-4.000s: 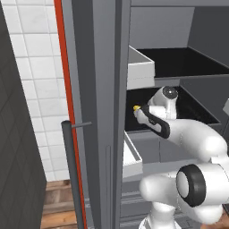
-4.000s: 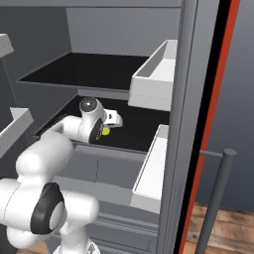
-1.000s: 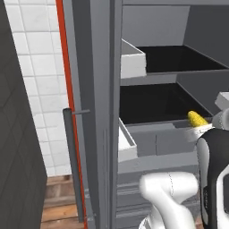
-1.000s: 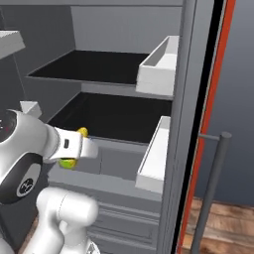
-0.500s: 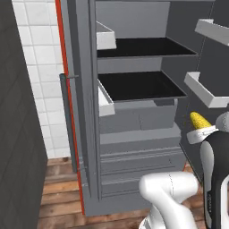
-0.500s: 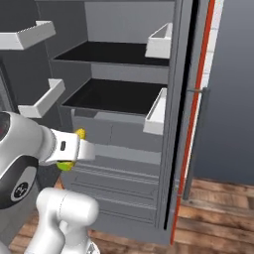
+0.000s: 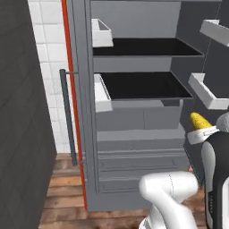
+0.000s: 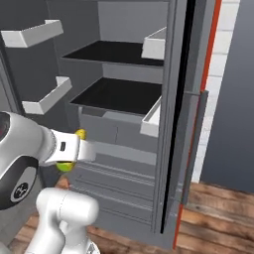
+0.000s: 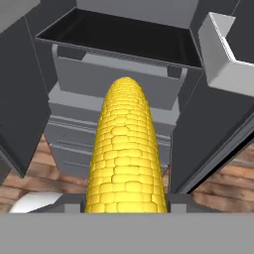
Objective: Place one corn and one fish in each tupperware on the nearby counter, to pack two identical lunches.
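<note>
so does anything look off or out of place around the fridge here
Nothing looks spilled, broken or askew. The fridge stands open with its black shelves bare and level, and the door bins sit straight. The pincer is shut on a yellow corn cob, held out in front of the fridge.

Your inventory at this moment:
- corn (image 9: 125,154): one yellow cob
- fridge (image 7: 134,112), standing open: one
- black shelves (image 7: 143,85) inside it: two, one above the other
- light-grey door bins (image 7: 206,91): you can count four, two on each side
- drawer fronts (image 7: 141,161) below the shelves: two, though their seams are hard to separate
- vertical door handles (image 7: 68,116): two
- red door edges (image 7: 74,112): two
- wooden floor (image 8: 213,218): one
</note>
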